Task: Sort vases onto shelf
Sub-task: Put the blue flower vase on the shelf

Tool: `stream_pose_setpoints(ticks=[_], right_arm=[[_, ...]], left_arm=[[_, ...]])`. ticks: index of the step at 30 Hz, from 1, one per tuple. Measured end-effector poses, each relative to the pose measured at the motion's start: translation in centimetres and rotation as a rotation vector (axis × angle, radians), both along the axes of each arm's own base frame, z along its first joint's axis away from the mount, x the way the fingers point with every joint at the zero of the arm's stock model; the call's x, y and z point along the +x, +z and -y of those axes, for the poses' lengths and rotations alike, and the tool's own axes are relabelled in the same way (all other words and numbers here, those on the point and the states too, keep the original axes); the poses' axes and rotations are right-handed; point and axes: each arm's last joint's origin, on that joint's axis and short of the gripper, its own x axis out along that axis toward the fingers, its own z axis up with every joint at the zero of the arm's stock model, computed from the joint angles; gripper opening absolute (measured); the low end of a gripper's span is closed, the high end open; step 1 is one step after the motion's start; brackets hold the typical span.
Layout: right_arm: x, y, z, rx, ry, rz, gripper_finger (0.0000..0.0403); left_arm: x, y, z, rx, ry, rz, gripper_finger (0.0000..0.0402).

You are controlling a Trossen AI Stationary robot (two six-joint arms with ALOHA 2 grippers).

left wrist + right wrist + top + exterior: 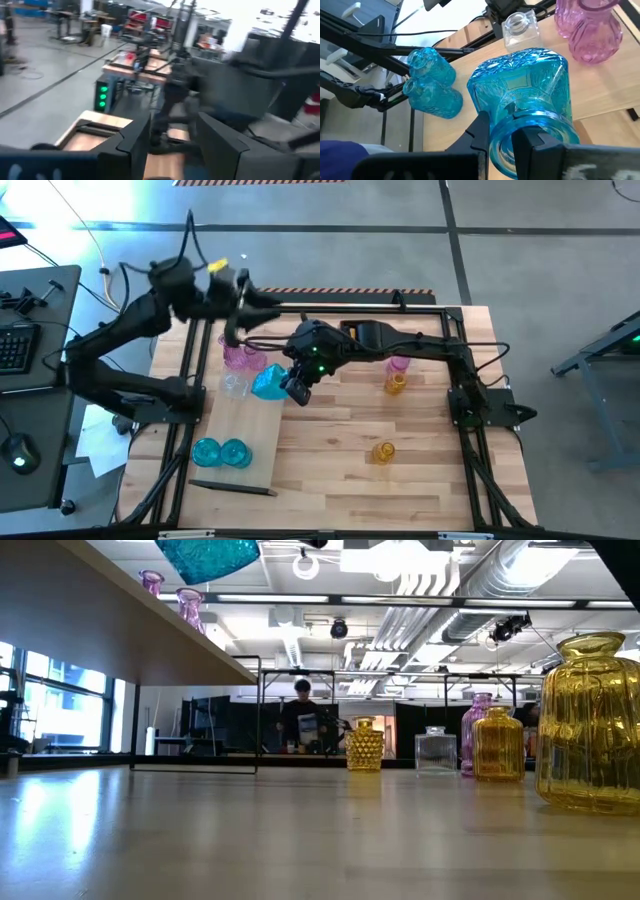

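Note:
My right gripper (296,387) is shut on a teal vase (268,383) at the right edge of the shelf (255,425), a light board on the table's left. On the shelf stand two pink vases (240,356), a clear vase (233,386) and two teal vases (220,452). In the low view the held teal vase (208,555) shows at the top, with the pink vases (152,580) on the shelf behind it. My left gripper (170,145) is open with nothing between its fingers and points level, up near the shelf's far end (238,320). My right gripper pinches the teal vase's mouth rim (492,132), one finger (532,142) inside the opening and the other (479,132) outside it. The fingers come slanting down from the table's right. The vase hangs tilted, base away from the gripper, lifted clear above the shelf (600,85).
On the bare table to the right stand a pink vase (398,365), an amber vase (395,384) and another amber vase (383,451). A black metal frame (460,380) borders the table. A dark rail (232,488) lies at the shelf's near end.

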Motion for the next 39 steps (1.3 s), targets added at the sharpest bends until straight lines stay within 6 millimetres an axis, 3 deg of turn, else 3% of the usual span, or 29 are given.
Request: stream_pose_setpoints(ticks=[6, 13, 25, 39], right_arm=[[0.0, 0.0, 0.2, -0.012, 0.006, 0.002, 0.0021], [0.0, 0.0, 0.1, 0.006, -0.006, 0.004, 0.0021], [1.2, -0.3, -1.2, 0.033, 0.019, 0.062, 0.0021], [1.1, -1.1, -2.4, 0.051, 0.057, 0.010, 0.0021]], left_arm=[[-2.7, -0.2, 4.7, 0.072, 0.000, -0.095, 0.0126], [-5.9, -2.2, 6.5, 0.023, 0.108, -0.346, 0.0120], [-5.3, -5.5, 8.8, 0.052, 0.097, -0.678, 0.0119], [-4.7, -7.1, 11.8, 0.015, 0.047, -0.826, 0.0119]])
